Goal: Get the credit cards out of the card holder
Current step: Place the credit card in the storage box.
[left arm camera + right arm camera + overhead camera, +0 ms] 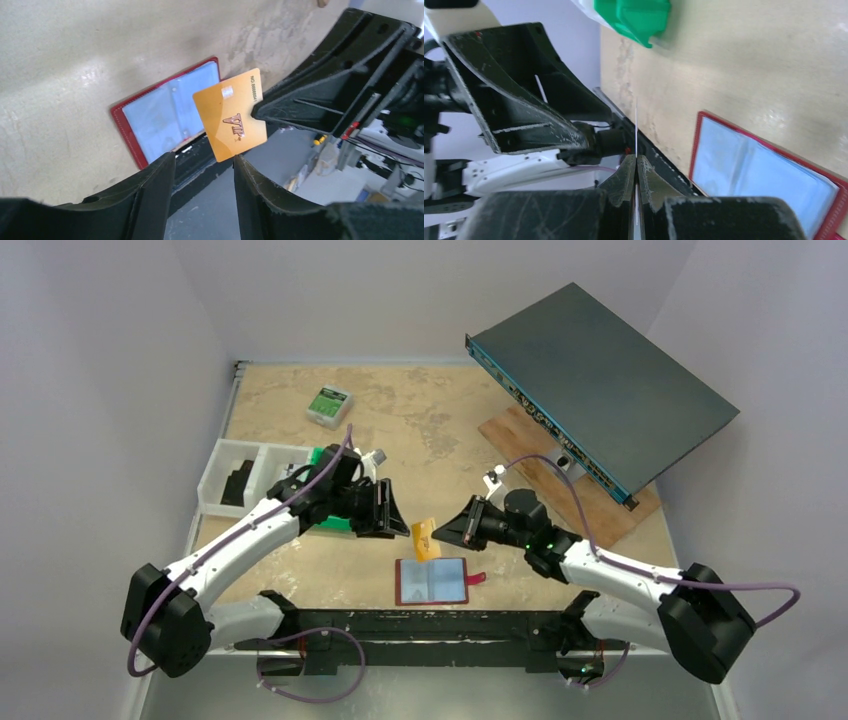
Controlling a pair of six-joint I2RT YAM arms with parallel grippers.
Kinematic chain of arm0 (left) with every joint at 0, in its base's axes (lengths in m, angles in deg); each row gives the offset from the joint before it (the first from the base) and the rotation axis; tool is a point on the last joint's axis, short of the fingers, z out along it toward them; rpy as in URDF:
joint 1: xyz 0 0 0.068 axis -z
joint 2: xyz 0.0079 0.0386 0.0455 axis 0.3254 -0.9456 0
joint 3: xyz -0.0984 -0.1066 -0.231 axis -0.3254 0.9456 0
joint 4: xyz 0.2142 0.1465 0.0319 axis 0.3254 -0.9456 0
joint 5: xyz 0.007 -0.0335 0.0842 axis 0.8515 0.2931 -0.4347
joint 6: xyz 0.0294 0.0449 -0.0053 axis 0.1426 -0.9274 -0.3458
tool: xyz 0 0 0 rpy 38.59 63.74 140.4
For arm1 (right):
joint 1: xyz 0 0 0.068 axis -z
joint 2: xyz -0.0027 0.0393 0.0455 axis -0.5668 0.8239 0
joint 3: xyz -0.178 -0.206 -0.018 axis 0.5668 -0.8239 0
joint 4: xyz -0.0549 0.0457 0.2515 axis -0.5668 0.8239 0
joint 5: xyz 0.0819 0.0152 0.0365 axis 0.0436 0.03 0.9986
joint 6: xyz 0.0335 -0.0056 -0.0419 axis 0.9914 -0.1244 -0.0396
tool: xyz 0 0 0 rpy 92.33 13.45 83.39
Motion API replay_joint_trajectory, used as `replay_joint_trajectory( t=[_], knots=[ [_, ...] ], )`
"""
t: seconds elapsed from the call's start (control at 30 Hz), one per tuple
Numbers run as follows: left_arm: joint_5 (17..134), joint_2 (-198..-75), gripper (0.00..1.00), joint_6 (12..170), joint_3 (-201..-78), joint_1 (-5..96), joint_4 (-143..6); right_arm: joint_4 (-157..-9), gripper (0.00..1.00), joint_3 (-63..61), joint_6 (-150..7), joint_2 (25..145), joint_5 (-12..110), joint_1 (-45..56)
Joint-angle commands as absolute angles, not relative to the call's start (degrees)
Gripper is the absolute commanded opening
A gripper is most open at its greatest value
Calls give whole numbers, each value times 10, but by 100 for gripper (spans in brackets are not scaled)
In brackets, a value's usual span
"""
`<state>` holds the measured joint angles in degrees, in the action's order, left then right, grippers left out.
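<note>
The red card holder (432, 581) lies open and flat on the table near the front edge, its pale blue pockets (160, 117) facing up. Above it, a gold credit card (425, 537) marked VIP (230, 115) is in the air. My right gripper (440, 533) is shut on one edge of it. In the right wrist view the card shows as a thin line (636, 125) between the pressed fingers (636, 159). My left gripper (204, 159) stands open just left of the card (395, 512), with the card's lower corner at one fingertip.
A green bin (330, 522) and a white divided tray (240, 475) sit under and behind the left arm. A small green-and-white box (329, 405) lies at the back. A dark flat device (600, 380) leans on a wooden board (600, 502) at the right.
</note>
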<state>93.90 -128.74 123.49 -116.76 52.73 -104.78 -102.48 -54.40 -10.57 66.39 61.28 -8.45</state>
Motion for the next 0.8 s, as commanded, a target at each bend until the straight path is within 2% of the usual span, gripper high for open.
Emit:
replay_joint_trajectory(
  t=[0.0, 0.53, 0.63, 0.7, 0.77],
  knots=[
    [1035, -1261, 47, 1259, -1151, 498, -985, -1132, 0, -517, -62, 684, 672, -76],
    [1097, -1262, 45, 1293, -1127, 478, -919, -1168, 0, -483, -41, 712, 689, -76],
    [1106, -1262, 38, 1303, -1124, 478, -904, -1176, 0, -484, -38, 718, 692, -77],
    [1109, -1262, 29, 1310, -1123, 478, -896, -1176, 0, -483, -40, 721, 692, -77],
    [1111, -1262, 16, 1315, -1123, 478, -891, -1171, 0, -482, -44, 722, 692, -76]
  ],
)
